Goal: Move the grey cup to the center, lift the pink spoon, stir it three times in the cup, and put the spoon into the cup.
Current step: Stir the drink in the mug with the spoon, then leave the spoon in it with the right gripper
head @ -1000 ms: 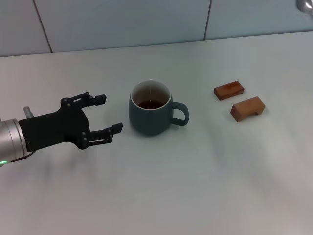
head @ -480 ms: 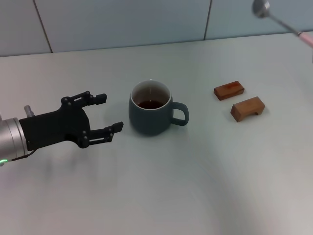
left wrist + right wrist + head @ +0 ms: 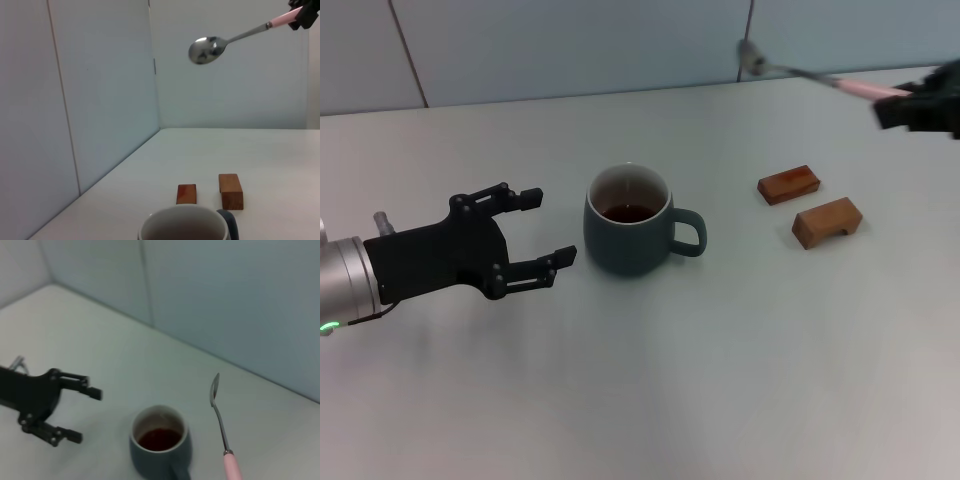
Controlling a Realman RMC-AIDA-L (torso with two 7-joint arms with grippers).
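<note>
While the pink spoon (image 3: 820, 78) hangs in the air, high and off to the far right of the grey cup (image 3: 632, 221), the step in hand looks like carrying it over the cup to begin stirring, and doing that well probably means bringing the metal bowl above the cup's mouth first, tipping the spoon nearer upright, then lowering it into the dark liquid clear of the rim, so the cup is not knocked and nothing slops out. Nearest the robot, the left gripper (image 3: 545, 228) sits low over the table (image 3: 650, 390) just left of the cup, its fingers spread wide and pointed at the cup's side, not touching it; it seems merely to be waiting. Beyond it, the cup stands upright near the middle of the table with its handle turned right. Farther right lie two wooden blocks (image 3: 810, 205), side by side and well apart from the cup. At the far right edge, the right gripper (image 3: 923, 106) pinches the spoon by its pink handle, holding it nearly level with the bowl reaching left toward the back wall.
</note>
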